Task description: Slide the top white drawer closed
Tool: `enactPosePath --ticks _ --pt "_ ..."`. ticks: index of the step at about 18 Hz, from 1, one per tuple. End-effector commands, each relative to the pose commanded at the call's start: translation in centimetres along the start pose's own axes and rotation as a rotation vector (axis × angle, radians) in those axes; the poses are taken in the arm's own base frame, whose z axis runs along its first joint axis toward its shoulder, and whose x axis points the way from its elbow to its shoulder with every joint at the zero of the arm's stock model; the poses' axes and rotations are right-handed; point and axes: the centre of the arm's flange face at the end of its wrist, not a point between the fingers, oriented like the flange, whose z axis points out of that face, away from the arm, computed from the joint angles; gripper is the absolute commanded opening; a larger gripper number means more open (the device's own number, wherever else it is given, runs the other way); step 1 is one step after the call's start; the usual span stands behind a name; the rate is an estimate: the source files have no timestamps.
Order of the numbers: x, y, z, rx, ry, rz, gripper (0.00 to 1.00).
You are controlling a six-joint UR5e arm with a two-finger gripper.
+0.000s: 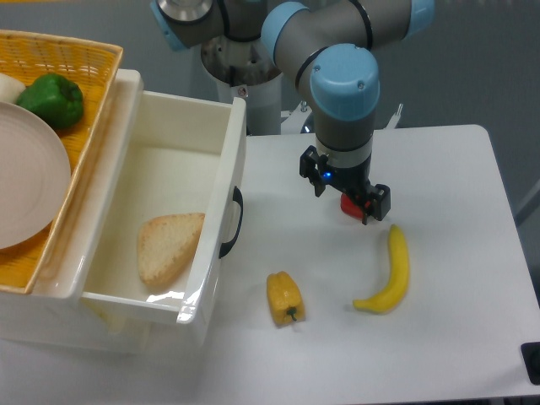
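The top white drawer [221, 181] stands pulled out to the right from the cabinet, with its black curved handle [233, 222] on the front facing the table's middle. A piece of bread [169, 246] lies inside it. My gripper [344, 187] points down over the table, to the right of the drawer front and well apart from the handle. The blue wrist above leaves its fingers in view. A small red thing [353, 205] shows at its lower edge; whether it is held is unclear.
A yellow woven basket [84, 67] on the cabinet top holds a pale plate [25, 173] and a green pepper [52, 99]. On the white table lie a yellow pepper [285, 297] and a banana [390, 272]. The robot base [240, 63] stands behind.
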Motion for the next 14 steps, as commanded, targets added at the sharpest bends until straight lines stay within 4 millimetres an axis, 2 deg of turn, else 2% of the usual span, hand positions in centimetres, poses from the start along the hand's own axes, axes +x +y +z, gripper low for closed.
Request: enactPosePath --ticks 6,8,11,14 --pt "0.2 -0.3 0.5 0.000 0.011 0.004 1.00" --pt "0.7 0.0 1.7 -0.013 0.034 -0.005 1.00" --pt "1.0 0.3 2.4 -0.021 0.048 -0.064 1.00" --pt "2.1 0.6 3.7 -0.036 0.072 -0.083 1.00"
